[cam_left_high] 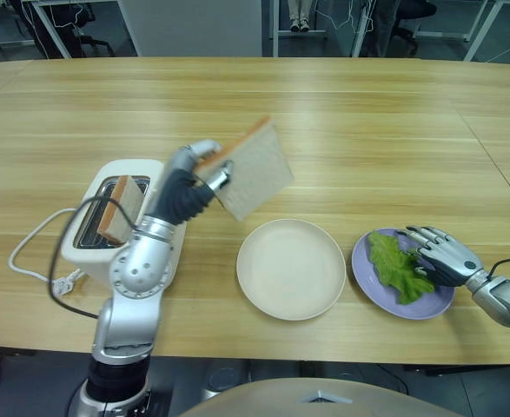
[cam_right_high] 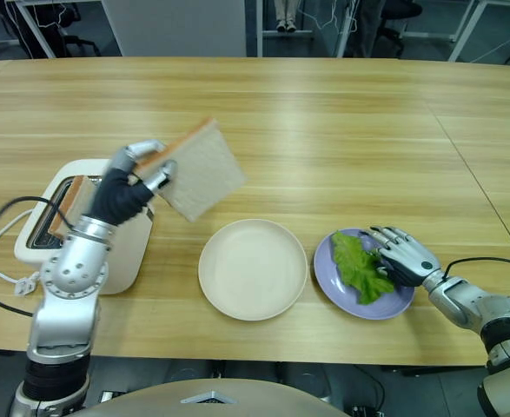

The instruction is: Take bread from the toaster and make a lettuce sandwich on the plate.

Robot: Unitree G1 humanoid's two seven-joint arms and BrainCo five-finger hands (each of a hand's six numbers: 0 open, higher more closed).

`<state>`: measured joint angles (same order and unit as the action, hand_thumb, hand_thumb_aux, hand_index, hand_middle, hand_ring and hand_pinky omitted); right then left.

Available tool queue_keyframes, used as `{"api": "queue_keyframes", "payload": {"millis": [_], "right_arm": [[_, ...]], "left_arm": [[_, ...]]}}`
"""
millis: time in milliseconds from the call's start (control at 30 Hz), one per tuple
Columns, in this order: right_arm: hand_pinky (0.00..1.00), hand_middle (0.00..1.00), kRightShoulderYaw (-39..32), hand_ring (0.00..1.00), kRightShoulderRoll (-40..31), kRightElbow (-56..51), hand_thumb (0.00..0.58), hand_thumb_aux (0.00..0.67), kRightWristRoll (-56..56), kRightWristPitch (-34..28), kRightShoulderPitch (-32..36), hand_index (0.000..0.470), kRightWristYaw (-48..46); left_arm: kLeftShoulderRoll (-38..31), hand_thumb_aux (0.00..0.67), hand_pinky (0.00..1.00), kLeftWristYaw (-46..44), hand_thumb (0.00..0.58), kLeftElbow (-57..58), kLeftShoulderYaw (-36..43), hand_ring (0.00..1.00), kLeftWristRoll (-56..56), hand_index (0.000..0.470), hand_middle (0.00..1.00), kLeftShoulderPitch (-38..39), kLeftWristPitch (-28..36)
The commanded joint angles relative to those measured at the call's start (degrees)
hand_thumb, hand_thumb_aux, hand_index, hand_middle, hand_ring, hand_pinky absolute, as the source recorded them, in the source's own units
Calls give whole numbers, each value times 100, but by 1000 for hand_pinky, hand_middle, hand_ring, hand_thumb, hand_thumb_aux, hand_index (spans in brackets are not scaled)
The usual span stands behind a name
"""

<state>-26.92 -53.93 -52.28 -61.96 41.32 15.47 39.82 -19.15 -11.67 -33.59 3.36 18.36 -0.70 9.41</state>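
In the left eye view, the left hand holds a bread slice pinched at its left edge. The slice is raised off the table and tilted, crust edge uppermost. It hangs between the toaster on the left and the cream plate in the near middle, just above the plate's far-left rim. A second slice stands in the toaster's slot.

The step in hand looks like carrying this slice to the cream plate. To do it well, the hand should travel right and nearer until the slice is over the plate's centre. It should then level the slice before lowering it, because a tilted slice would land on a corner and flop or slide off the rim. Letting go should wait until the bread lies flat on the plate.

In the right eye view, the right hand lies over the right side of the purple plate, against the lettuce (whether it has hold of the leaf I cannot tell). This plate sits just to the right of the cream one. The left arm's path therefore has to stop short of that side, and the lettuce is best left where it is until the bread is down.
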Motion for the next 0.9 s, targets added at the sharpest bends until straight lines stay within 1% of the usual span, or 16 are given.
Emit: {"api": "queue_keyframes", "payload": {"millis": [33, 167, 300, 433, 567, 600, 633, 667, 700, 733, 767, 900], "right_arm": [[0, 0, 65, 0, -215, 409, 580, 670, 214, 191, -31, 460, 107], [0, 0, 371, 0, -390, 1136, 580, 670, 610, 326, -175, 460, 95], [0, 0, 828, 0, -528, 2142, 580, 670, 1104, 398, -497, 460, -171], [0, 0, 1286, 0, -576, 3269, 580, 670, 1696, 409, -853, 460, -787], [0, 0, 1607, 0, -513, 4179, 580, 670, 2149, 346, -1142, 460, -1473], [0, 0, 1668, 0, -480, 4380, 580, 670, 2262, 337, -1193, 460, -1632], [0, 0, 1722, 0, -438, 4550, 580, 670, 2362, 322, -1232, 460, -1787], [0, 0, 1758, 0, -395, 4694, 580, 670, 2472, 314, -1255, 460, -1938], [0, 0, 1795, 0, -340, 4830, 580, 670, 2576, 302, -1276, 460, -2083], [0, 0, 1817, 0, -288, 4999, 580, 670, 2687, 274, -1289, 460, -2251], [0, 0, 1834, 0, -228, 5136, 580, 670, 2817, 258, -1300, 460, -2418], [0, 0, 1897, 0, 37, 5515, 580, 670, 3235, 198, -1317, 460, -3003]], "left_arm": [[-136, 670, 1000, -488, 580, 783, 710, 1000, 178, 460, 1000, 232, 210], [-335, 670, 1000, -773, 580, 1768, 1358, 1000, 462, 460, 1000, 288, 52], [-397, 670, 1000, -890, 580, 2564, 1836, 1000, 691, 460, 1000, 176, -133], [-340, 670, 1000, -881, 580, 3244, 2146, 1000, 878, 460, 1000, -72, -325], [-294, 670, 1000, -734, 580, 3640, 2288, 1000, 1054, 460, 1000, -292, -613], [-286, 547, 1000, -643, 560, 3691, 2312, 1000, 1122, 375, 1000, -348, -732], [-273, 168, 1000, -515, 255, 3716, 2321, 1000, 1205, 115, 1000, -393, -853], [-262, 0, 941, -415, 0, 3724, 2327, 941, 1277, 0, 941, -431, -957], [-263, 0, 494, -287, 0, 3721, 2345, 494, 1379, 0, 494, -473, -1082], [-253, 0, 224, -229, 0, 3708, 2360, 224, 1426, 0, 224, -510, -1163], [-275, 0, 0, -164, 0, 3672, 2401, 0, 1530, 0, 0, -542, -1278], [-357, 0, 0, 60, 0, 3459, 2490, 0, 1878, 0, 0, -593, -1625]]}}
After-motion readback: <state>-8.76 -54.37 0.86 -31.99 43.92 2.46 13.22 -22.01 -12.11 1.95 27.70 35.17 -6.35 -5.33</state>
